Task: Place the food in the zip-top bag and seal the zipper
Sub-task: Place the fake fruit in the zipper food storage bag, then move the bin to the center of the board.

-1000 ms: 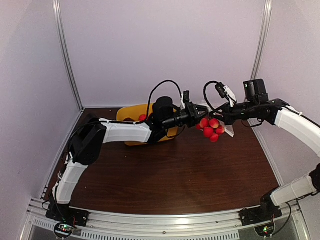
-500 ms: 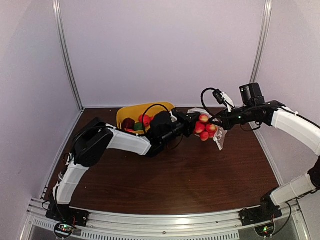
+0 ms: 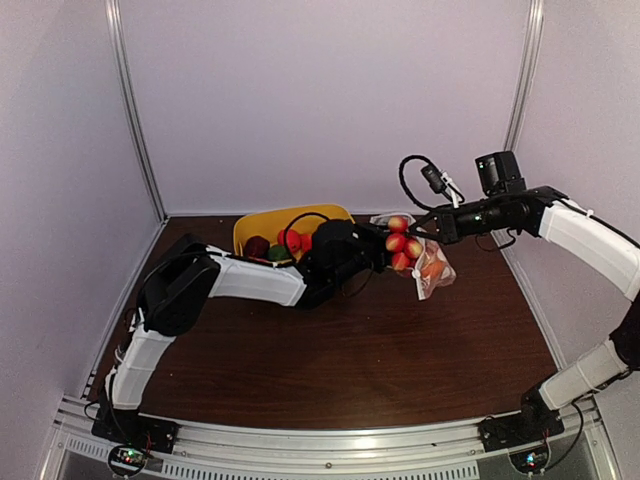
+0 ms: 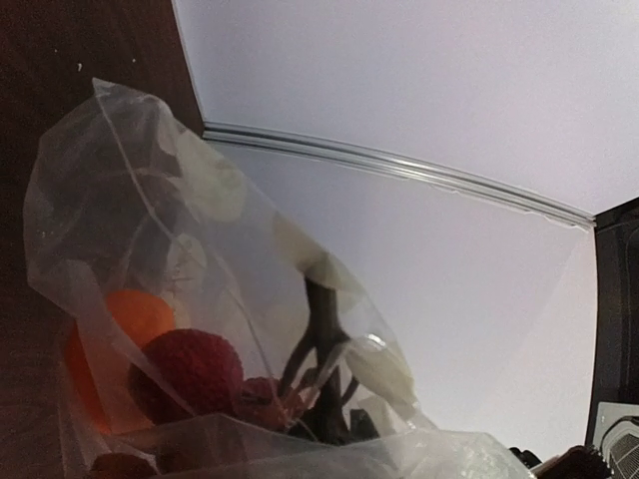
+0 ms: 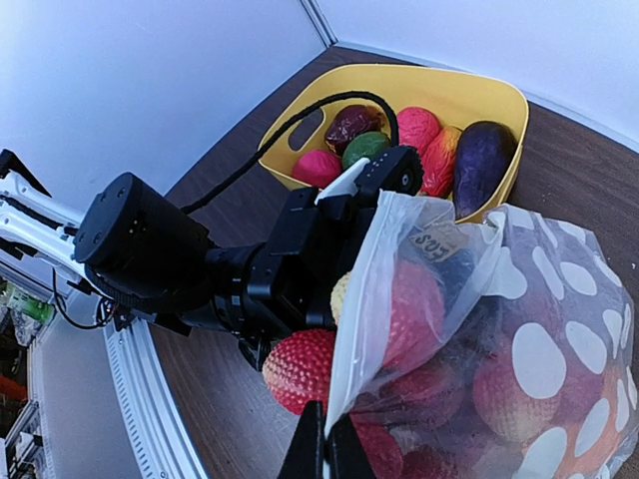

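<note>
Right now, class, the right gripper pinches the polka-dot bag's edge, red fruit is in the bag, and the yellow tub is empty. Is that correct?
No: the yellow tub is not empty. The right wrist view shows a dark purple piece, a green piece and red pieces lying in it. The rest holds.

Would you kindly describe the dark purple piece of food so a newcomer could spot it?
Find the yellow tub on the brown table. The dark purple piece lies at the tub's end nearest the polka-dot bag. It alone is smooth and purple-black; its neighbours are red, orange and green.
</note>
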You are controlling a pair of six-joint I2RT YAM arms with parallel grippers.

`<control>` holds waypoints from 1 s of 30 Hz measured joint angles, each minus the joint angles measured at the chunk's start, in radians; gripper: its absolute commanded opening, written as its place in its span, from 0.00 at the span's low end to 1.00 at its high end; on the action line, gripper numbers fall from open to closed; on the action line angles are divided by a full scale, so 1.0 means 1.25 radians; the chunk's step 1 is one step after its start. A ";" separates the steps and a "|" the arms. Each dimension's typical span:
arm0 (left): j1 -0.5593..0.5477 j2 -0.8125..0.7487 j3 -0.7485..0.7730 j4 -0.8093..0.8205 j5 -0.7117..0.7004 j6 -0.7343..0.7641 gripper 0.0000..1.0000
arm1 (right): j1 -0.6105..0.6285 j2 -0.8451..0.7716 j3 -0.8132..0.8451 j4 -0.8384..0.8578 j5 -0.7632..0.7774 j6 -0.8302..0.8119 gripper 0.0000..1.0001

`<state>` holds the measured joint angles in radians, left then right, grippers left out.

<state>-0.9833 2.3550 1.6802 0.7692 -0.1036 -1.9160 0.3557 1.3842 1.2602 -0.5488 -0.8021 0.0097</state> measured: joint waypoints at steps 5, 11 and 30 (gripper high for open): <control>-0.001 -0.042 0.000 -0.077 -0.012 0.056 0.47 | -0.006 0.003 0.011 0.002 -0.022 0.045 0.00; 0.000 -0.146 -0.016 -0.179 -0.032 0.193 0.66 | -0.085 0.021 0.011 0.033 -0.057 0.119 0.00; 0.062 -0.284 0.079 -0.347 0.179 0.730 0.81 | -0.239 0.036 0.183 -0.041 0.054 -0.005 0.00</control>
<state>-0.9062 1.9995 1.7790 0.3355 0.1196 -1.0035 0.0574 1.4296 1.4895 -0.5999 -0.7349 0.0040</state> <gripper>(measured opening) 0.800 0.003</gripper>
